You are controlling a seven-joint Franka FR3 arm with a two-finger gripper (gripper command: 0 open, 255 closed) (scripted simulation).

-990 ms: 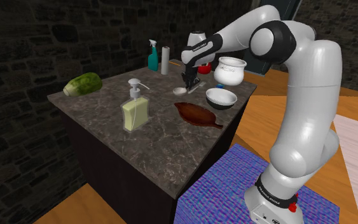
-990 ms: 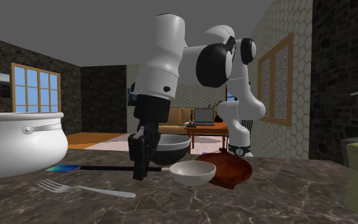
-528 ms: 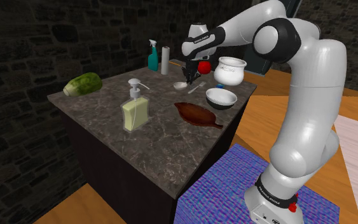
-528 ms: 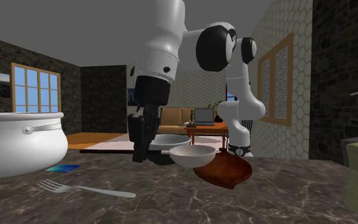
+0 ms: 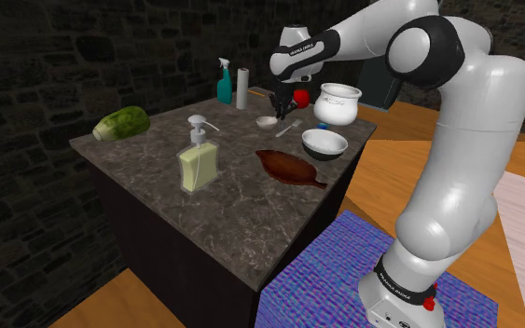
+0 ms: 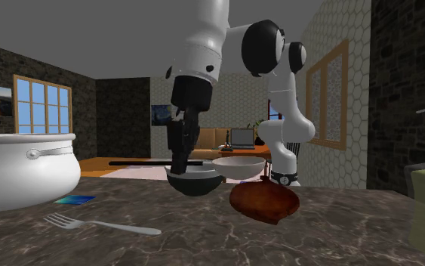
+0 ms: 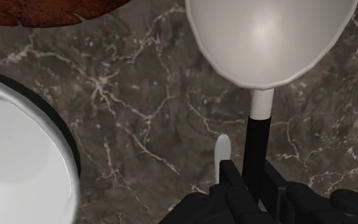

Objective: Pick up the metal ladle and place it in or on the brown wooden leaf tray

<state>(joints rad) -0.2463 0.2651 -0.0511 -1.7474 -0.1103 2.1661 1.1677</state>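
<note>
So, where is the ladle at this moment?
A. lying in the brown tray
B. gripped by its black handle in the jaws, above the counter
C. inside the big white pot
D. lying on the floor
B: the jaws are shut on the black handle of the ladle, and its pale bowl hangs over the counter, apart from the brown tray.

The bench (image 5: 241, 214) is overlooked from beside the stand (image 5: 316, 270) in the shoulder view, at middling range. In the second exterior view it is faced across from near surface level, close in. The wrist view is aimed straight down from the hand (image 7: 254, 181), very near. The leaf tray (image 5: 291, 169) and ladle (image 5: 268, 121) are shared by all three.
</note>
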